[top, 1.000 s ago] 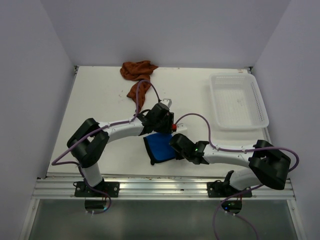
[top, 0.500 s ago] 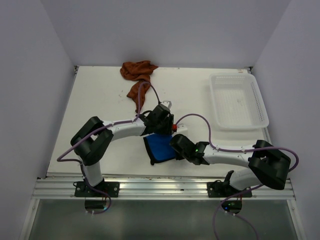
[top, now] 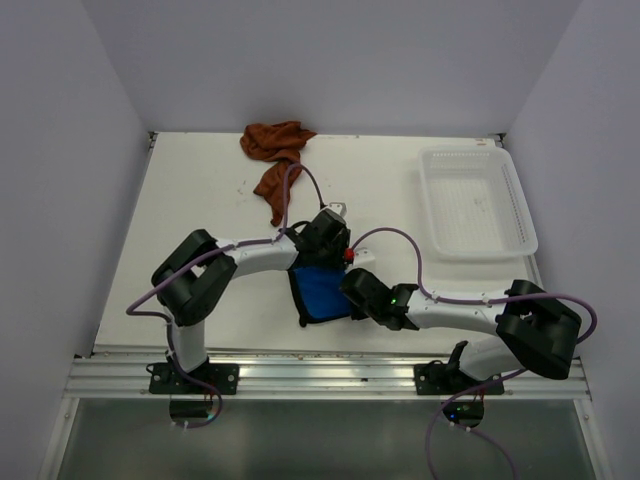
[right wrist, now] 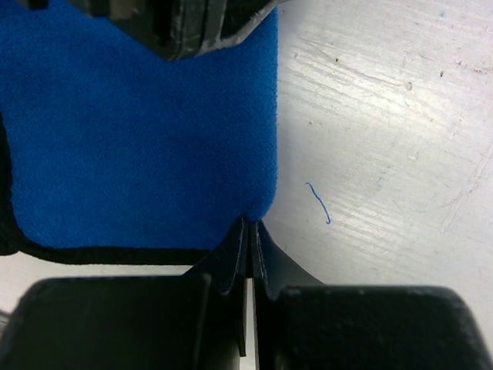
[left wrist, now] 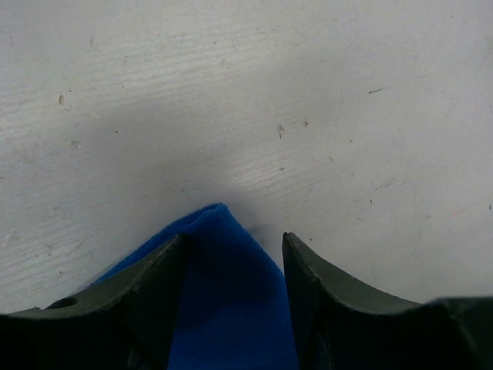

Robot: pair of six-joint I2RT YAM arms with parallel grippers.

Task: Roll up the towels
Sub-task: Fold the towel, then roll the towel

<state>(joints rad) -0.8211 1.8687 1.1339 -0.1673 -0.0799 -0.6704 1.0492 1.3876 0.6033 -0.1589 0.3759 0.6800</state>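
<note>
The bright blue towel (top: pixel 318 295) lies near the table's front, between the two arms. In the left wrist view its pointed corner (left wrist: pixel 227 308) sits between my left gripper's (left wrist: pixel 233 239) open fingers, with a small gap at the right finger (left wrist: pixel 323 285). My right gripper (right wrist: pixel 253 225) is shut, its tips pinching the near corner of the blue towel (right wrist: pixel 139 139). From above, the left gripper (top: pixel 327 240) is at the towel's far edge and the right gripper (top: pixel 352 290) at its right side. The rust-brown towel (top: pixel 275 155) lies crumpled at the table's back edge, untouched.
A white mesh basket (top: pixel 520 215) stands at the right side of the table. Purple cables loop over both arms. A short blue thread (right wrist: pixel 320 204) lies on the scuffed white table (top: pixel 200 210) beside the towel. Grey walls close in the left, right and back.
The left arm's elbow and shoulder have swung rightward, and its gripper has edged slightly rightward. The right arm and the rust-brown towel have stayed put.
</note>
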